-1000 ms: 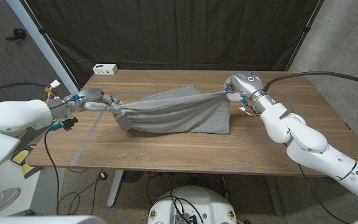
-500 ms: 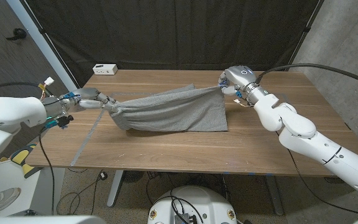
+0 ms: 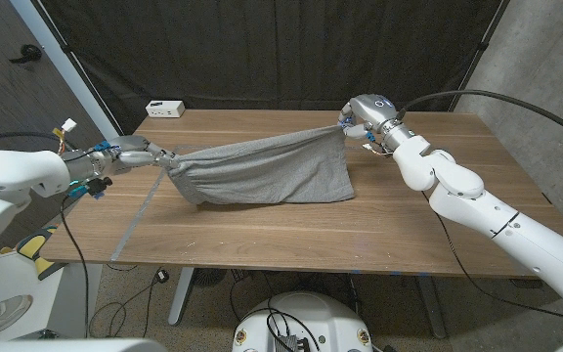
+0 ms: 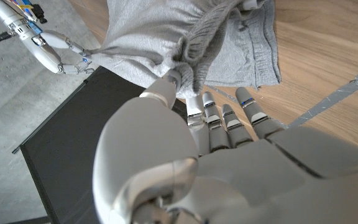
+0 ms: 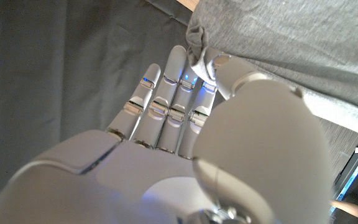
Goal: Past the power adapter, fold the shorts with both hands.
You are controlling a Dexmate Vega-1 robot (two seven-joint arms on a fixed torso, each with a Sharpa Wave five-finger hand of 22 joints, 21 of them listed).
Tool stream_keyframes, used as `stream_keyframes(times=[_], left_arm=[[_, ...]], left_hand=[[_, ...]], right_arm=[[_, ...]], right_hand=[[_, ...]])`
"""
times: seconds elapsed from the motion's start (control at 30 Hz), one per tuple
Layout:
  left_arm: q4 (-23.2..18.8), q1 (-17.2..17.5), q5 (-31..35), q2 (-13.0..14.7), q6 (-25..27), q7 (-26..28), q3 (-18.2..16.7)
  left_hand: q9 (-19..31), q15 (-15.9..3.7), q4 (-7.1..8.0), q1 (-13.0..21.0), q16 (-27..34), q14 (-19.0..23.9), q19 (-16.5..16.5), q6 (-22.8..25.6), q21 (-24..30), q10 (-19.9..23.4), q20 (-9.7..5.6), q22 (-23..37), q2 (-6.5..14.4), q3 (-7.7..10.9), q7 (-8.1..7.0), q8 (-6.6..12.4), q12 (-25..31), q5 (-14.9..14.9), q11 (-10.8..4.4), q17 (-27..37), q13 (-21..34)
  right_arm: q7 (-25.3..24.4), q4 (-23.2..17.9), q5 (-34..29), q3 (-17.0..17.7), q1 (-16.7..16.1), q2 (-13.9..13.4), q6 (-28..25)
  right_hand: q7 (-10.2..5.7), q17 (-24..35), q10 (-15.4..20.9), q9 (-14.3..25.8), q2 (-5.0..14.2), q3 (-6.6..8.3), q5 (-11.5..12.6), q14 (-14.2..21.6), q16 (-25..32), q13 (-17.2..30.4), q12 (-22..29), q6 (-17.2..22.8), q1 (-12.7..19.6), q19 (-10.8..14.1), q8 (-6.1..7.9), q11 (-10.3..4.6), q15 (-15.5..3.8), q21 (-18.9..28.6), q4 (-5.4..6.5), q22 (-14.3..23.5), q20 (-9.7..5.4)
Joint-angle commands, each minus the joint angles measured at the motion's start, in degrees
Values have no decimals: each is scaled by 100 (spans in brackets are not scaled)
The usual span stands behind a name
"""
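The grey shorts (image 3: pixel 262 171) hang stretched across the middle of the wooden table (image 3: pixel 262 230), lifted at both upper corners, with the lower edge lying on the wood. My left hand (image 3: pixel 150 154) pinches the left corner, where the cloth bunches (image 4: pixel 194 43) between thumb and fingers. At the far right my right hand (image 3: pixel 358 119) pinches the other corner; the gathered cloth (image 5: pixel 201 37) sits against its thumb. A white power adapter (image 3: pixel 165 108) lies at the table's far left corner, behind the shorts.
A strip of grey tape (image 3: pixel 137 217) runs along the table's left side. A black curtain (image 3: pixel 262 49) hangs behind the table. A concrete wall (image 3: pixel 545 88) stands to the right.
Both hands have carried the shorts' upper edge away from me, toward the table's far side. The right hand has also moved left, and the cloth is pulled tauter.
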Motion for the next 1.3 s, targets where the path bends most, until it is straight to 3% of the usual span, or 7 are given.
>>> stream_keyframes(times=[0.03, 0.57, 0.87, 1.03, 1.3], left_arm=[[-15, -173, -273, -389, -87, 910, 325], [-546, -378, -456, -98, 1157, 2077, 724], [-872, -617, -650, -288, 1844, 2993, 1006], [-1003, -726, -680, -521, 2032, 3622, 1237], [-1092, -925, -664, -656, 2198, 4354, 1622]], left_hand=[[2414, 19, 40, -11, 40, 3, -17, -40, 55, -14, 51, 28, 37, 22, -42, 305, -6, 40, -17, 20, 23], [2573, 87, 44, -46, 85, 61, 56, -201, 173, -70, 106, 47, 92, -11, -5, 364, 4, 15, 53, 32, 40], [2668, 135, 38, -57, 127, 199, 168, -272, 277, -49, 158, 59, 105, 17, 9, 409, 28, 23, 93, 34, 49], [2721, 116, 48, -70, 153, 283, 246, -337, 343, -4, 167, 65, 122, 25, -6, 424, 52, 21, 91, 42, 54], [2685, 41, 83, -108, 214, 513, 417, -384, 489, 92, 162, 79, 144, 65, -46, 409, 93, 25, 32, 58, 62]], right_arm=[[83, 646, -16, -382, 642, 223, 202], [167, 1260, 27, -705, 1184, 400, 368], [86, 1809, 58, -924, 1607, 648, 564], [49, 2159, 99, -1054, 1841, 792, 666], [-143, 2718, 113, -1256, 2156, 975, 816]], right_hand=[[-23, 60, 17, 10, 53, 61, -46, 9, 10, -12, -20, -17, -42, -28, 1, -22, -285, 39, 9, 9, 14], [-62, 150, 24, -40, 93, 152, -152, -16, 2, -69, -70, -57, -89, -41, -39, -26, -285, 67, 8, 6, 15], [-59, 217, 27, -64, 120, 182, -220, -23, 18, -95, -94, -69, -102, -45, -55, -27, -290, 85, 5, 5, 10], [-60, 259, 15, -74, 143, 189, -255, -29, 35, -80, -93, -87, -94, -46, -66, -39, -290, 94, -1, 4, 4], [-111, 369, -19, -92, 221, 178, -348, -80, 76, -110, -131, -133, -80, -49, -91, -52, -306, 113, 5, 3, -9]])
